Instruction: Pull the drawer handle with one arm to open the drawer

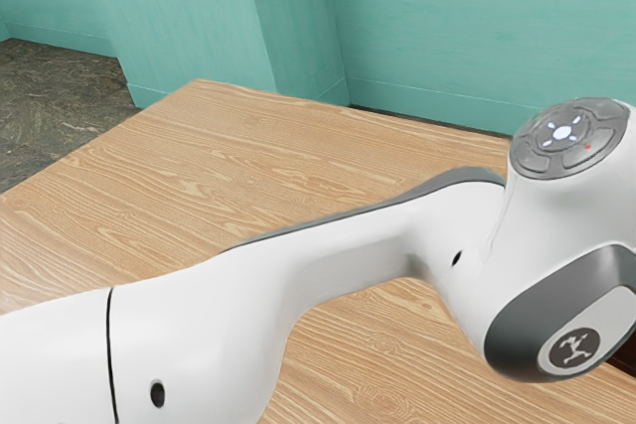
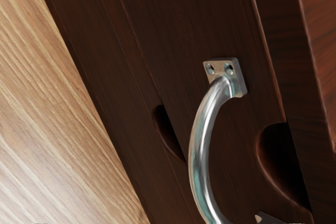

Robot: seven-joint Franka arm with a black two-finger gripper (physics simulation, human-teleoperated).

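One arm [image 1: 298, 285] runs from the ext. view's lower left to its right edge, low over the wood worktop [image 1: 199, 176]. Dark floor [image 1: 50, 86] sits upper left, w/ teal wall [image 1: 447, 17] across the top.

In the wrist view the worktop's pale grain lies beside the dark-brown drawer front [image 2: 157, 35]. The curved metal handle [image 2: 202, 145] stands on that front, w/ a square mount plate [image 2: 226, 74] and two screw holes at one end. Its bow arcs toward the camera, close under the hand.

Tool state, apart or together: can't tell.

Judged step: approach approx. done, grip on the handle unconfirmed; whether the drawer is out at all is unclear. Next move prob. needs the tool centred across the bow and clamped firmly, then a straight pull away from the front, no twist.
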